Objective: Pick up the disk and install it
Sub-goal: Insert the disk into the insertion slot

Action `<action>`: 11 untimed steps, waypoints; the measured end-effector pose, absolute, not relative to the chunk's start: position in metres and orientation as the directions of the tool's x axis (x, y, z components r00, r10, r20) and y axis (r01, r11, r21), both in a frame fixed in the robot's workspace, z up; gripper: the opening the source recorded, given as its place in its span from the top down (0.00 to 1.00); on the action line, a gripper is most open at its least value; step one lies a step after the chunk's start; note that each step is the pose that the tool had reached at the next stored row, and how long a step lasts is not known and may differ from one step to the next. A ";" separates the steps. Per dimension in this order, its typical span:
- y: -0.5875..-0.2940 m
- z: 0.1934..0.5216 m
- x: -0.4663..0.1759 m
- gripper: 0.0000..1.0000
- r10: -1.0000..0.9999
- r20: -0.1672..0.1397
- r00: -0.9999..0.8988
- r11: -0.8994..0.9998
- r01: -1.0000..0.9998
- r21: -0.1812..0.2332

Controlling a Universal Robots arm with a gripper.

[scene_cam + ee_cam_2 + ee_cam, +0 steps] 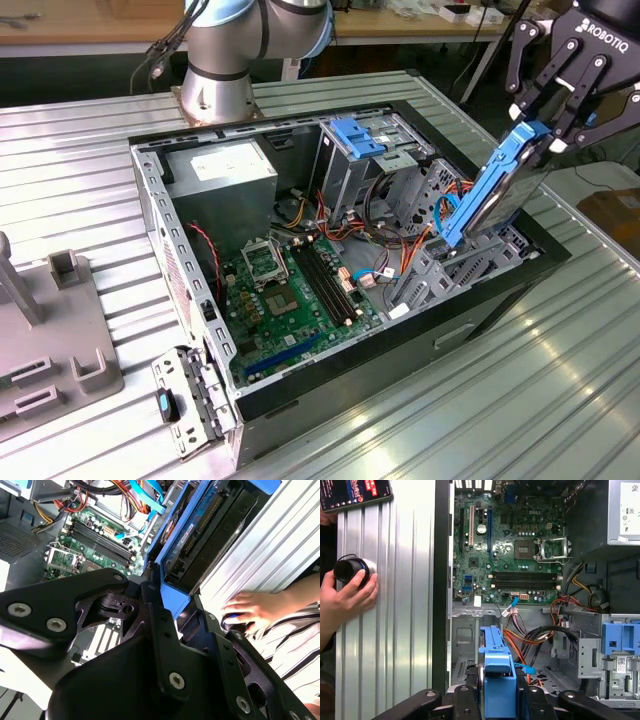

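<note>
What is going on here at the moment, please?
The arm's gripper holds the blue-framed disk, tilted, over the open computer case, near its side on the exterior view's right. The disk is not yet seated. A person's hand rests on a black knob on the table beside the case.

The computer case (176,250) lies open on the table (80,170). In the exterior view, the arm's base (215,95) stands behind it. Inside, the board (290,290) lies flat on the bottom. The power box (220,172) sits in the back corner at the exterior view's left, with the drive cage (350,165) beside it. The disk (495,195) hangs tilted over the case's end at the exterior view's right, its top in the gripper (548,133). A stand (50,340) sits on the table at the exterior view's left. In the first wrist view, a hand (347,597) rests on the table beside the case.
</note>
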State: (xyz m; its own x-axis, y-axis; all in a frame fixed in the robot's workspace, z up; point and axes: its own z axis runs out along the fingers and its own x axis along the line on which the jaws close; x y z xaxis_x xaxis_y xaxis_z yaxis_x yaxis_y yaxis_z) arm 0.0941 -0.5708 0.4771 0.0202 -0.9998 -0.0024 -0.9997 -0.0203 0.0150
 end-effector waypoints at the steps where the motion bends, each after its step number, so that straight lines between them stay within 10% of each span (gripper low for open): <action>1: -0.571 0.476 0.094 0.63 -1.000 -0.003 0.020 -0.020 -1.000 0.015; 11: -0.568 0.471 0.091 0.63 -1.000 -0.003 0.020 -0.020 -1.000 0.011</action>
